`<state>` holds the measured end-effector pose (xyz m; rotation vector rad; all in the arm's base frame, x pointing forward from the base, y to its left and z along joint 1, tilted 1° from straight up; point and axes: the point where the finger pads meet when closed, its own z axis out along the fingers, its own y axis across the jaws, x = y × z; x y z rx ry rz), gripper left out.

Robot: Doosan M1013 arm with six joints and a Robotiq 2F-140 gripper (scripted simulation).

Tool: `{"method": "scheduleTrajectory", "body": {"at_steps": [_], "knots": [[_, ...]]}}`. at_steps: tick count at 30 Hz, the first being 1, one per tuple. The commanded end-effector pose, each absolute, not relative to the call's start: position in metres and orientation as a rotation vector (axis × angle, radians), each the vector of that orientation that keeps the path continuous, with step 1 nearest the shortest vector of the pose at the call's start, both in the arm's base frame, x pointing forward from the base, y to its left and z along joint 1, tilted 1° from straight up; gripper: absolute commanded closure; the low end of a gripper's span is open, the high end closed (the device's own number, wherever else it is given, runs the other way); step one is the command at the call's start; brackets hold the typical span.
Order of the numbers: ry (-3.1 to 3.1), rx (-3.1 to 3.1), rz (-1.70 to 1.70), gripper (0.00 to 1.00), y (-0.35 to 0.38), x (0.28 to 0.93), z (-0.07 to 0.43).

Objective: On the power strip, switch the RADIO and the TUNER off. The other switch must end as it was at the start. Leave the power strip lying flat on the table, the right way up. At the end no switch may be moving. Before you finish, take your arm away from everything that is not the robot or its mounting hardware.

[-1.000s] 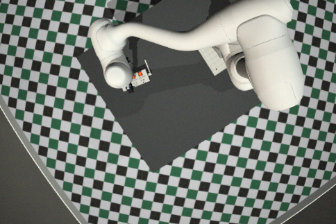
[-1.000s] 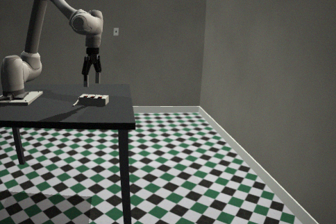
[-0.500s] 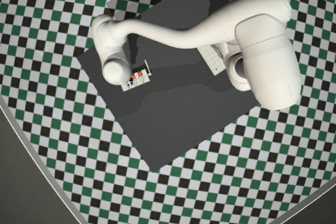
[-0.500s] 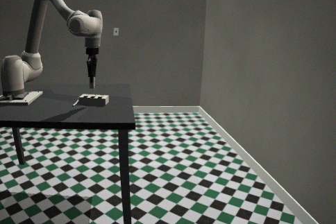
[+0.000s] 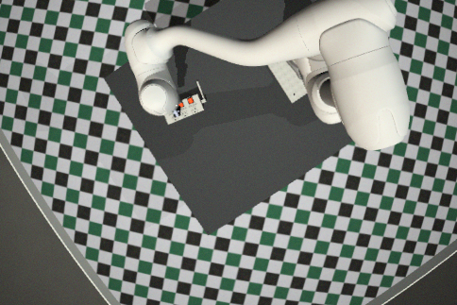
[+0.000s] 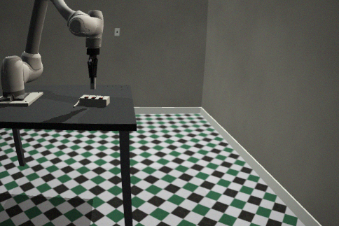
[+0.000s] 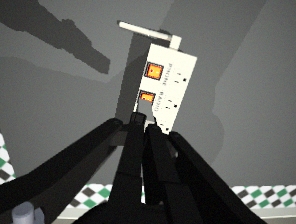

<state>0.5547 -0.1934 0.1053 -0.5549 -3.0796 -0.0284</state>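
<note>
We see the gripper [image 6: 92,84] with its black fingers brought fully together, nothing between them. It points straight down from the white arm [image 6: 82,23] and hangs above the power strip [image 6: 94,101] without touching it, as the exterior view shows a gap between the fingertips and the strip's top face.

The power strip lies flat and right way up on the dark table [image 6: 70,119], near the table's right end in the exterior view. In the top view the power strip [image 5: 194,110] sits at about 9 o'clock from the table's centre, partly covered by the arm's wrist.

In the wrist view the strip runs from 12 o'clock down toward the centre. Two switches glow orange: the far switch [image 7: 153,72] and the middle switch [image 7: 146,97]. The closed fingertips cover the near end of the strip, so we cannot tell the state of the third switch there. The printed labels beside the switches are too blurred to read.

A pale cord stub [image 7: 145,31] leaves the strip's far end at about 11 o'clock.

The arm's base plate [image 6: 33,98] rests on the table at the exterior view's 9 o'clock edge.
</note>
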Motion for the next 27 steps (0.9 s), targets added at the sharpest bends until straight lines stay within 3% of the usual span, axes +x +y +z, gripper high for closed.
{"method": "scheduleTrajectory", "body": {"at_steps": [1,27], "knots": [[-3.080,-0.555,-0.029,1.00,-0.193,0.555,0.105],[-3.080,-0.554,-0.029,1.00,-0.193,0.555,0.093]]}}
